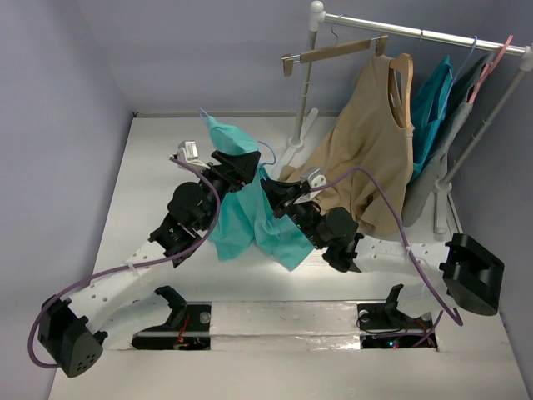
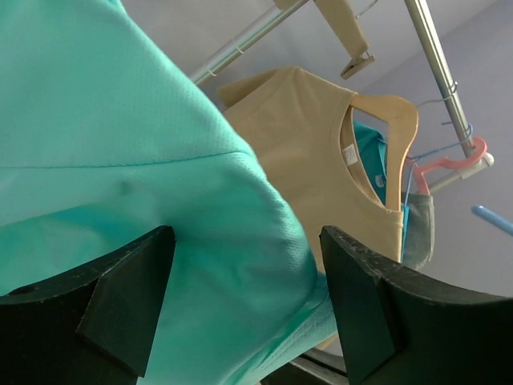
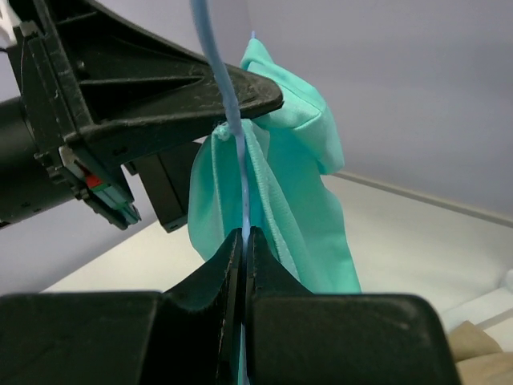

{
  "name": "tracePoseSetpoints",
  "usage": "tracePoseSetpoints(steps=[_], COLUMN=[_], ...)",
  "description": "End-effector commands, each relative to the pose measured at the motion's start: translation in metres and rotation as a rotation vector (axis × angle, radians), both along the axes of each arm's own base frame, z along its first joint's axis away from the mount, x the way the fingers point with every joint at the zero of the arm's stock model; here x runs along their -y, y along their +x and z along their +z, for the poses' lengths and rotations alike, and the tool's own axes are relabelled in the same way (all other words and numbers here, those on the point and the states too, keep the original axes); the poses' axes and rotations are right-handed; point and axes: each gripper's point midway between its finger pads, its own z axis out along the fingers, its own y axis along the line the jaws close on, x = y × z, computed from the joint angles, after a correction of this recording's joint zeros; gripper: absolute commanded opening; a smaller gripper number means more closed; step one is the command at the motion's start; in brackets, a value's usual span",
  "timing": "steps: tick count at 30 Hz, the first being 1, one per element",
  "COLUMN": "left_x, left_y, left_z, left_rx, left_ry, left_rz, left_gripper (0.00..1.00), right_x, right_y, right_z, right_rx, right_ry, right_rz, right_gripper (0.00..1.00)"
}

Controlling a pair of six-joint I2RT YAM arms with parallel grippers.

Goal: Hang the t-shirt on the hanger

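Pinched tight, the right jaws held the hanger; the left jaws stood spread about the t-shirt.
From the top camera I saw the soft turquoise t-shirt drooping in loose folds over the white tabletop, between the two sets of jaws and near the tan top hanging from the rail. Through the left wrist, the two black wedge-shaped fingers stood wide with fine-knit cloth bulging between them, ungripped, I judged so the shoulder could be eased over the hanger. Through the right wrist, the slim light-blue wire ran straight into the closed seam, clamped, I reckoned, to steady it against the cloth.
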Motion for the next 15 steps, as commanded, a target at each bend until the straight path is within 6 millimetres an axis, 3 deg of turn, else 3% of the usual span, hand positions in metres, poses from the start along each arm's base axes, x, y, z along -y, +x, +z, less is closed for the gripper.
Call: tracePoseSetpoints(steps=[1, 4, 7, 8, 12, 13, 15], left_x=[0.010, 0.013, 0.014, 0.014, 0.016, 0.015, 0.013], left_y=[-0.004, -0.006, -0.007, -0.008, -0.009, -0.009, -0.009], left_z=[0.038, 0.042, 0.041, 0.041, 0.034, 0.033, 0.033], left_rx=[0.087, 0.114, 0.129, 0.130, 0.122, 0.120, 0.122], left_ry=[-0.058, -0.073, -0.084, -0.090, -0.089, -0.090, -0.090], left_rz=[-0.051, -0.069, -0.081, -0.083, -0.092, -0.091, -0.081], left_gripper=[0.70, 0.63, 0.42, 0.30, 0.05, 0.00, 0.00], right_x=[-0.011, -0.016, -0.017, -0.018, -0.022, -0.022, -0.020], right_y=[-0.013, -0.014, -0.012, -0.011, -0.010, -0.010, -0.012], right_z=[0.034, 0.029, 0.023, 0.019, 0.011, 0.011, 0.011], right_rx=[0.073, 0.063, 0.048, 0.040, -0.004, -0.008, -0.034], right_ry=[0.059, 0.038, 0.032, 0.021, 0.033, 0.037, 0.043], right_rz=[0.057, 0.075, 0.073, 0.071, 0.082, 0.083, 0.090], right_gripper=[0.00, 0.00, 0.00, 0.00, 0.00, 0.00, 0.00])
